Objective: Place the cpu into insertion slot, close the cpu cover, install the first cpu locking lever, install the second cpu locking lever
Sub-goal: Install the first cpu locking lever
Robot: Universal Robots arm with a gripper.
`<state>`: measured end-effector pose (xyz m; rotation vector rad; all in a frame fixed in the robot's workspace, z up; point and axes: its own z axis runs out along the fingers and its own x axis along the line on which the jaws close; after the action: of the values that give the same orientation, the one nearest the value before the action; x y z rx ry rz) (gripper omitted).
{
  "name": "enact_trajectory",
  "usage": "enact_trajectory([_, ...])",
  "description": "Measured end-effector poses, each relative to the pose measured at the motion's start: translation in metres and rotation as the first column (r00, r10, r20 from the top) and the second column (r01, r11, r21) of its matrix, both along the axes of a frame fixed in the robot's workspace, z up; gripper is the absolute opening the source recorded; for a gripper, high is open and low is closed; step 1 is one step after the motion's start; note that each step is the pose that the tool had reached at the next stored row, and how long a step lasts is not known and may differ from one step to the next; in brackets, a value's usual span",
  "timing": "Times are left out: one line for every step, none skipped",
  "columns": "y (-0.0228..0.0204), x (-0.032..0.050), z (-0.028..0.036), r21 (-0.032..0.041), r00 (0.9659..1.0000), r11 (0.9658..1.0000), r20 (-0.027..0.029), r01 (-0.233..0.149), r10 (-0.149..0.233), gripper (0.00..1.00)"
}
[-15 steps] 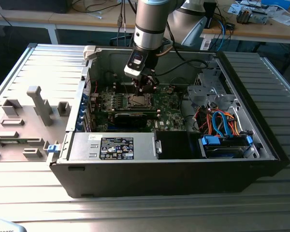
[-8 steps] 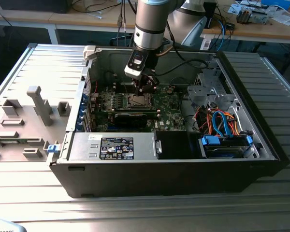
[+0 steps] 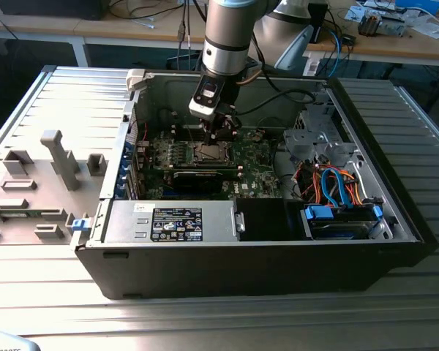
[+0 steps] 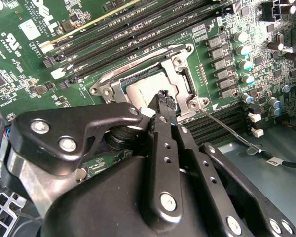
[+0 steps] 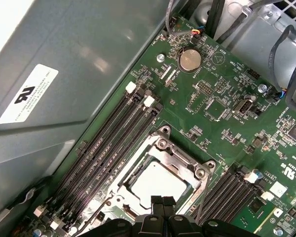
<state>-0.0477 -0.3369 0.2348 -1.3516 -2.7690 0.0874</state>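
One ribbed metal table (image 3: 205, 322) fills the foreground of the exterior view, and on it lies an open computer case (image 3: 241, 274), its side panel off. Taking the middle of the case in the exterior view as our dial, the arm (image 3: 230, 29) comes down from about twelve o'clock, the green motherboard (image 3: 260, 157) lies around ten to eleven o'clock, a grey power supply box (image 3: 172, 221) sits near eight o'clock, and a bay with blue cables (image 3: 340, 212) is at four o'clock. We find the gripper (image 3: 223, 135) at roughly eleven o'clock, low over the processor socket. In both wrist views the gripper (image 5: 158, 200) (image 4: 163, 98) has its two fingertips pressed together, and we see nothing pinched between them. They hang just above the socket. The cpu cover (image 5: 180, 159) (image 4: 181, 74) lies flat over the socket, framing the chip. The cpu (image 5: 155, 181) (image 4: 138, 91) sits in the insertion slot, its silver-grey top showing through the cover's square window. In the second wrist view a thin metal locking lever (image 4: 229, 129) runs from the socket's corner out across the black memory slots, just beside the fingertips.
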Motion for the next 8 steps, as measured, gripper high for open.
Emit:
enact_trajectory([0.0,0.0,0.0,0.0,1.0,1.0,0.0,-0.002,0.002,0.11])
enact_trajectory([0.0,0.0,0.0,0.0,1.0,1.0,0.0,-0.004,0.004,0.11])
enact_trajectory([0.0,0.0,0.0,0.0,1.0,1.0,0.0,-0.006,0.006,0.11])
enact_trajectory([0.0,0.0,0.0,0.0,1.0,1.0,0.0,-0.007,0.007,0.11])
enact_trajectory([0.0,0.0,0.0,0.0,1.0,1.0,0.0,-0.009,0.009,0.11])
enact_trajectory([0.0,0.0,0.0,0.0,0.9999,0.9999,0.0,-0.01,0.01,0.11])
enact_trajectory([0.0,0.0,0.0,0.0,0.9999,0.9999,0.0,-0.012,0.012,0.11])
enact_trajectory([0.0,0.0,0.0,0.0,0.9999,0.9999,0.0,-0.014,0.014,0.11])
